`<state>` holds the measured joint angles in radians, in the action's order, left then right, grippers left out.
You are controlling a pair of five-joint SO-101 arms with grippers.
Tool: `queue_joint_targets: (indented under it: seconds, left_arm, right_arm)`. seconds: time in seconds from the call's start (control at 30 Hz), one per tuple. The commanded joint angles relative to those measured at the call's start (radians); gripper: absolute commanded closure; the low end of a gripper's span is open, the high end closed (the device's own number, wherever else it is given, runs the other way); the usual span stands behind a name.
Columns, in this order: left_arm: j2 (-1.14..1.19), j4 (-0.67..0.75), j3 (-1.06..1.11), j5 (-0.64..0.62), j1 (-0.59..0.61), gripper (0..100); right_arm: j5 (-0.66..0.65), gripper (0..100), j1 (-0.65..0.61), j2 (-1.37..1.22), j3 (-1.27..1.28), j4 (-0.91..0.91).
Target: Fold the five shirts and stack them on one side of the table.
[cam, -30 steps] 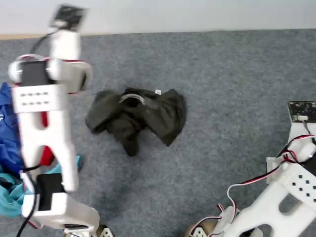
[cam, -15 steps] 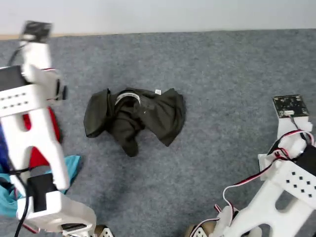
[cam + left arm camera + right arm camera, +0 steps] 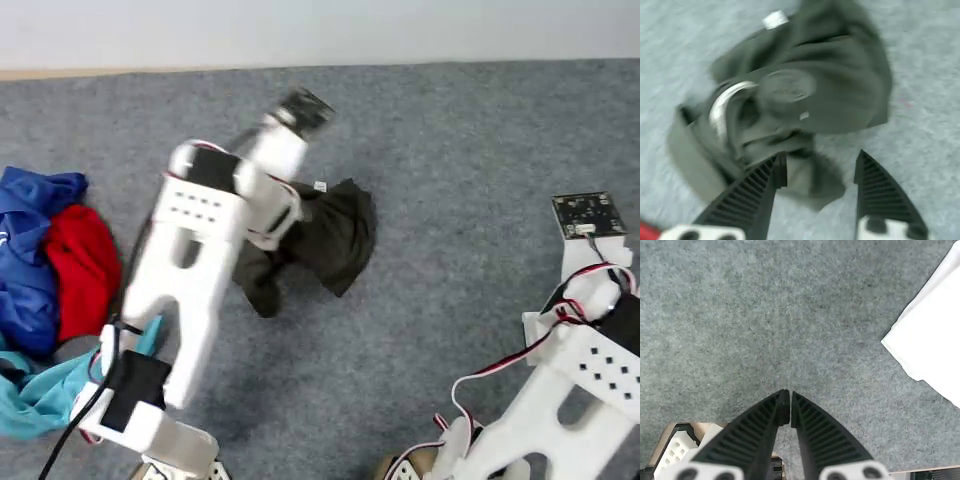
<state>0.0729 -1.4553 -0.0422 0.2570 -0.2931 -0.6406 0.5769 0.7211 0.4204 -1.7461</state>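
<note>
Dark shirt (image 3: pixel 338 232): crumpled mid-table (image 3: pixel 470 140), partly under your left arm; limp and light, and it will likely sag and drag.
Left gripper (image 3: pixel 821 160): jaws apart, hovering over a bunched fold.
Hold: pinch the collar band (image 3: pixel 722 107) (one layer, not the wad).
Right gripper (image 3: pixel 790 399): jaws together over bare table.
Other shirts (image 3: pixel 50 270): heaped beside your left arm.

Soft, even, bright light, perhaps from overhead; faint shadows beside the dark shirt (image 3: pixel 340 235).
</note>
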Motion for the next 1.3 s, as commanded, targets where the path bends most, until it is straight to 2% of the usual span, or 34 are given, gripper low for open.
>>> queue_joint_targets:
  seconds: [0.0, 0.2, 0.37, 0.57, 0.77, 0.9, 1.27]
  left_arm:
    - [-0.038, 0.101, 0.058, 0.008, -0.071, 77]
    - [0.144, 0.181, 0.054, 0.026, -0.110, 77]
    - [0.296, 0.180, -0.044, 0.026, -0.112, 77]
    - [0.376, 0.184, -0.085, 0.026, -0.141, 78]
    - [0.446, 0.176, -0.119, 0.026, -0.132, 93]
    - [0.416, 0.098, -0.214, 0.023, -0.106, 99]
    - [0.187, -0.180, -0.627, 0.018, -0.074, 100]
  right_arm:
    - [-0.011, 98.7, -0.008, 0.022, -0.005, -0.031]
    - [-0.011, 98.7, 0.065, 0.022, -0.005, -0.031]
    - [-0.012, 98.7, 0.143, 0.022, -0.005, -0.031]
    - [-0.054, 98.7, 0.176, 0.024, -0.005, -0.031]
    - [-0.054, 98.7, 0.180, 0.024, -0.005, -0.028]
    - [-0.054, 98.7, 0.176, 0.024, -0.006, -0.021]
    - [-0.055, 98.7, 0.174, 0.024, -0.006, -0.019]
